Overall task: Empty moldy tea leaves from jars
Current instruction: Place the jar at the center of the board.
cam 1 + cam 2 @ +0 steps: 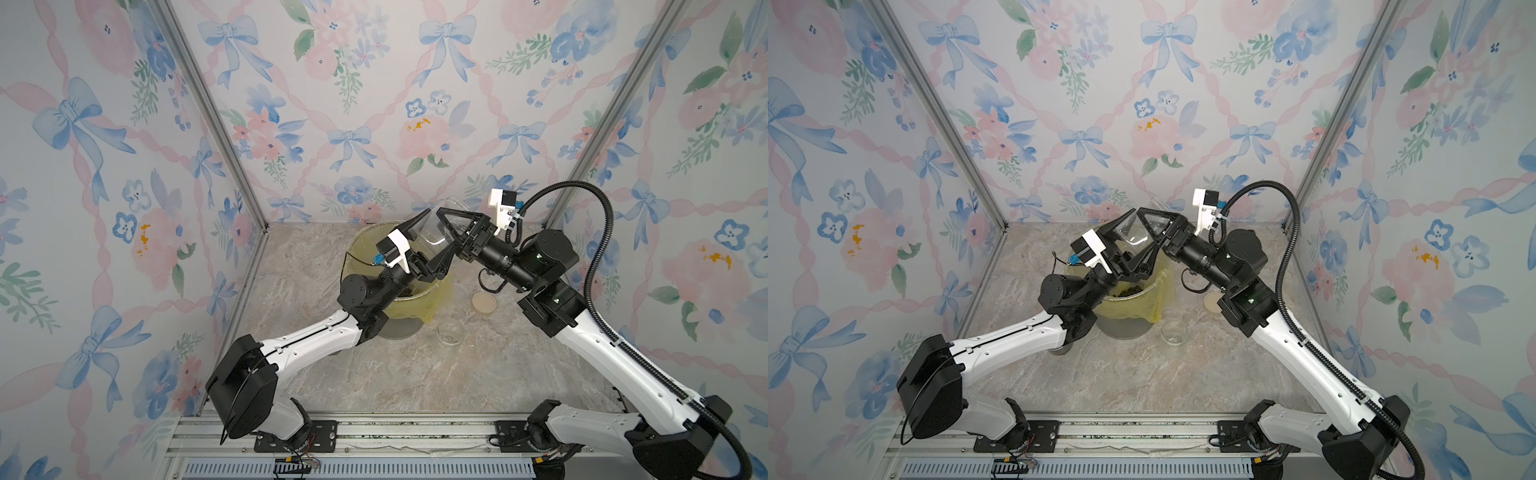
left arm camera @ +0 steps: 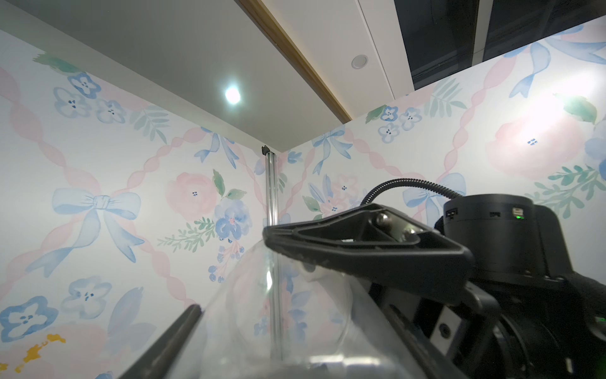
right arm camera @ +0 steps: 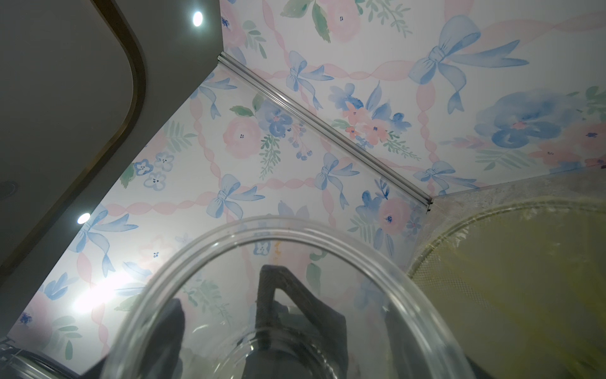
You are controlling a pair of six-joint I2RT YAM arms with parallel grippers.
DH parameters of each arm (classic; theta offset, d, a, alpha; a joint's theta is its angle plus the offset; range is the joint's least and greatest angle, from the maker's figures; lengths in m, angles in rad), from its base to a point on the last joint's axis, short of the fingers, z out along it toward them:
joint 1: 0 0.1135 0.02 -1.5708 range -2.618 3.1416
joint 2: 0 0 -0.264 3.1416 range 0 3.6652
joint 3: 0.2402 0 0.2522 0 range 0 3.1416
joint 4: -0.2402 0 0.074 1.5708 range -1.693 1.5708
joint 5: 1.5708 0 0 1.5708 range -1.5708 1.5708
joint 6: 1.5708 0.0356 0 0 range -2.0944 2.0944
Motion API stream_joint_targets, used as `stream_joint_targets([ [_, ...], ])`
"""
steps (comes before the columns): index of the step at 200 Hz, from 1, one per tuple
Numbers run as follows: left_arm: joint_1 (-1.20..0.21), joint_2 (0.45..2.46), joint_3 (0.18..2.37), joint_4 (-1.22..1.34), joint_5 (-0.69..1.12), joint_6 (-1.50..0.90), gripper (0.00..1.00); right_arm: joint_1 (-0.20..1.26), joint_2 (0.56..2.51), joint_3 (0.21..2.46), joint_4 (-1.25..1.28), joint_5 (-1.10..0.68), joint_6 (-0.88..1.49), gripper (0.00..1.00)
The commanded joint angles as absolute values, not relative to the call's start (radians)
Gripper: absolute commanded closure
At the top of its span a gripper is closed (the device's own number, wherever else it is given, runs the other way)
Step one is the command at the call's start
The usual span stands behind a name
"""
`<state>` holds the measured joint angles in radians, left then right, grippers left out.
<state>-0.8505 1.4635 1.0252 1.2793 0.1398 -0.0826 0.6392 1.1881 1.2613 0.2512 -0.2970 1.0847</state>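
The left gripper [image 1: 433,233] clamps an apparently emptied jar [image 3: 278,224]; the right gripper [image 1: 1147,220] straddles it, grip unclear; tea leaves [image 1: 1128,293] lie below the fingers [image 1: 419,221].

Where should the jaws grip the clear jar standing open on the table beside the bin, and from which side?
Best grip the jar across its side wall below the rim, coming from the robot's right: it stands upright, mouth up, with the bin close on its left.

floral bow-patterned walls [image 1: 374,104], grey marbled floor [image 1: 374,374], recessed ceiling lights [image 2: 232,95] overhead
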Motion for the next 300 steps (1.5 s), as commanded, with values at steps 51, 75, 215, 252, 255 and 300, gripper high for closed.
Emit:
stream_joint_targets([
  [51,-0.865,1.458,0.997,1.358,0.147,-0.085,0.53,0.650,1.197,1.317,0.245,-0.287,1.020,0.07],
  [75,-0.865,1.465,1.003,1.359,0.147,-0.086,0.53,0.651,1.191,1.313,0.237,-0.285,1.016,0.12],
  [215,-0.864,1.206,0.827,1.116,-0.013,0.068,0.02,0.466,1.063,1.209,0.179,-0.325,1.004,0.14],
  [252,-0.863,1.114,0.812,0.931,-0.139,0.061,0.02,0.343,0.933,1.102,0.073,-0.316,0.931,0.14],
  [255,-0.863,1.109,0.811,0.915,-0.151,0.062,0.02,0.338,0.920,1.097,0.050,-0.308,0.911,0.14],
  [300,-0.806,1.025,0.706,0.846,-0.240,-0.028,0.02,0.330,0.733,0.914,-0.114,-0.171,0.681,0.13],
])
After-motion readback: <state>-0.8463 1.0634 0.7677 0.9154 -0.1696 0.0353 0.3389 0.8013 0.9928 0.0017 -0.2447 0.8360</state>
